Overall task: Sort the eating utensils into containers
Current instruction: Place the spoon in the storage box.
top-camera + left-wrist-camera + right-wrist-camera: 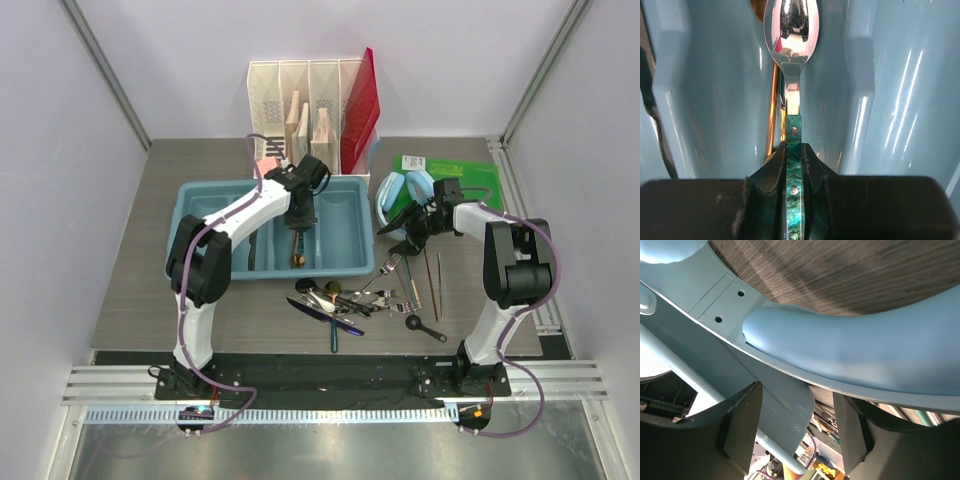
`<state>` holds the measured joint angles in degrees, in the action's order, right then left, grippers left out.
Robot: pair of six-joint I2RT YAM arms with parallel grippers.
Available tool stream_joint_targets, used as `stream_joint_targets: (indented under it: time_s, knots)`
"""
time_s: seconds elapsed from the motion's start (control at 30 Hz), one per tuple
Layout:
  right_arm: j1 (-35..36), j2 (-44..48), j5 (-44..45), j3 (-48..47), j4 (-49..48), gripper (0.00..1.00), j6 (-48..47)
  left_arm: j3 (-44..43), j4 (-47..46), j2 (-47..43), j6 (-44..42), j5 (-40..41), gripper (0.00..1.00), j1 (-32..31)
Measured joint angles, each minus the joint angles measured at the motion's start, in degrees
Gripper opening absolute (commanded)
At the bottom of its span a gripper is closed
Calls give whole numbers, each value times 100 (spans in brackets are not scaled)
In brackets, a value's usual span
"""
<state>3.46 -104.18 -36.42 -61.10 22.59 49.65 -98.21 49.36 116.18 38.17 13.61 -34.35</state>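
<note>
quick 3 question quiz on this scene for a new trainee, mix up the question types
1. True or false: the left hand is shut on a silver spoon with a green marbled handle.
2. Pick one: that spoon is held over A) the white slotted file organizer, B) the light blue plastic cutlery tray, C) the green packet.
3. Fill the gap: the right hand, close to the light blue headphones, has its jaws ___.

Key: 1 true; 2 B; 3 open.
</note>
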Motion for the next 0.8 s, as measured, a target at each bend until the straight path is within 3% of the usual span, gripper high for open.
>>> stream_joint_targets:
  time_s: [0.03, 0.17, 0.27, 0.53, 0.63, 0.8]
  knots:
    - [0, -13, 0, -22, 9, 63, -2, 17, -11, 15, -11, -15, 1, 2]
    - [-2, -48, 2, -61, 15, 64, 0, 199, -136, 20, -37, -20, 25, 4]
    - [-7, -48, 2, -61, 15, 63, 2, 367, -179, 20, -111, -22, 31, 11]
    - [-11, -7, 2, 7, 7, 64, 28, 828, -358, -302, -90, -13, 33, 31]
    - [-11, 72, 13, 129, 13, 65, 70, 1008, -365, -734, -61, 48, 40, 31]
    - [-11, 374, 131, 223, 37, 66, 153, 1152, -278, -1825, 101, 177, 40, 31]
